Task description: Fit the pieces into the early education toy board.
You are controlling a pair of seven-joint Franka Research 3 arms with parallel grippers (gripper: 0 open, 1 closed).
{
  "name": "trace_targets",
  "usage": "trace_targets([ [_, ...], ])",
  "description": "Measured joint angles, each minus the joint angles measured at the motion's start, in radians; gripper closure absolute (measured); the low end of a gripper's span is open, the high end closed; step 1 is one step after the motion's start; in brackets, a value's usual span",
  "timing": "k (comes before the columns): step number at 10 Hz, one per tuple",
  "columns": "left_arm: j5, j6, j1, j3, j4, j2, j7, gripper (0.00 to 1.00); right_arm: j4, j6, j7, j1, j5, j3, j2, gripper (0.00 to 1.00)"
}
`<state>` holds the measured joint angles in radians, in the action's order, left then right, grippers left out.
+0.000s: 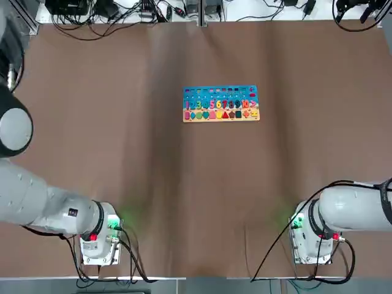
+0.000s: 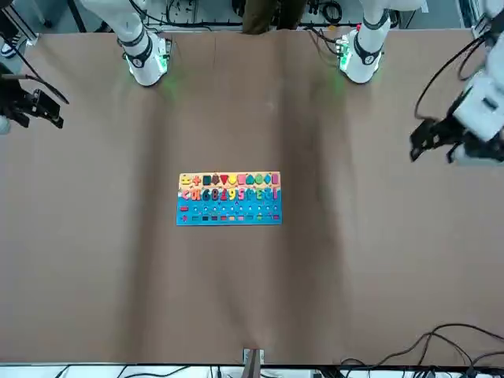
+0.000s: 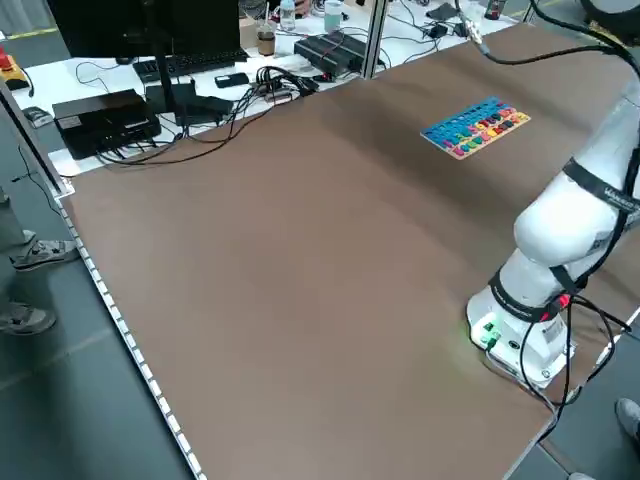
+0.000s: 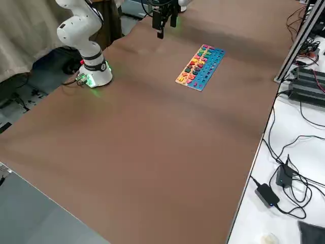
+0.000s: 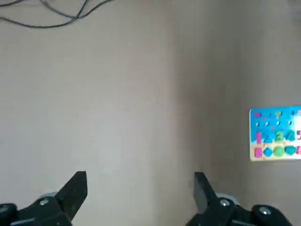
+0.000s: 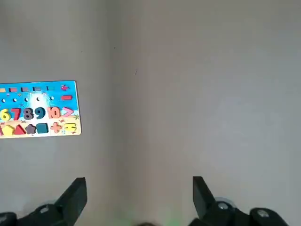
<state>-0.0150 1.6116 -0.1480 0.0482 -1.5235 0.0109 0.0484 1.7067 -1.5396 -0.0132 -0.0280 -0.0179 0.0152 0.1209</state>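
The early education toy board (image 1: pixel 221 103) lies flat in the middle of the brown cloth, also seen in the front view (image 2: pixel 228 199). Its number row and shape row look filled. Pink-red forms (image 6: pixel 60 112) and an orange-red plus (image 6: pixel 56 127) sit in it at one end. No loose piece shows on the cloth. My left gripper (image 5: pixel 138 190) hangs open and empty, high over bare cloth out to the board's left (image 2: pixel 429 142). My right gripper (image 6: pixel 138 193) is open and empty too, raised far off on the other side (image 2: pixel 31 106).
Both arm bases (image 1: pixel 101 239) (image 1: pixel 312 236) stand at the table's near edge with green lights on. Cables and black power boxes (image 3: pixel 105 120) lie beyond the far and side edges. Wide bare cloth surrounds the board on every side.
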Motion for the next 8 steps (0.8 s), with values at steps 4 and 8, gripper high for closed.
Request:
trace_targets([
  [4,-0.001,-0.033,0.075,-0.016,-0.007,-0.059,-0.008,0.0,0.0,0.0,0.0,0.0,0.0,0.0,0.0,0.01],
  [8,-0.001,-0.021,0.076,-0.037,-0.017,0.016,-0.001,0.0,0.0,0.0,0.0,0.0,0.0,0.0,0.0,0.01],
])
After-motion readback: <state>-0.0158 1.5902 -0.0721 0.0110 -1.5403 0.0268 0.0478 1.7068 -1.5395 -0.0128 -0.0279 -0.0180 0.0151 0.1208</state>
